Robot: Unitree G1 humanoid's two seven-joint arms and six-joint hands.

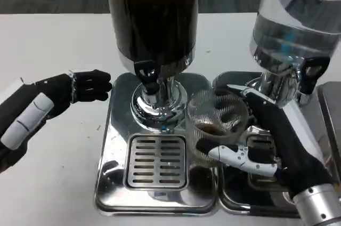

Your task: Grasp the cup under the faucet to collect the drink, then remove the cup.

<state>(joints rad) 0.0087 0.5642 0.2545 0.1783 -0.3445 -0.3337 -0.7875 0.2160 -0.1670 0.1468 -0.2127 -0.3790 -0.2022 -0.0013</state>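
A clear ribbed cup (217,124) with a little dark drink in its bottom is gripped by my right hand (269,138), fingers wrapped round its right side. The cup is to the right of the dark dispenser's black faucet (147,74), above the seam between the two drip trays. My left hand (61,95) hovers over the table left of the dispenser, its fingers curled and holding nothing, level with the faucet.
The dark drink dispenser (153,18) stands on a steel drip tray (114,146) with a slotted grate (155,162). A clear water dispenser (295,29) with its own tray (234,199) stands to the right. White table lies to the left.
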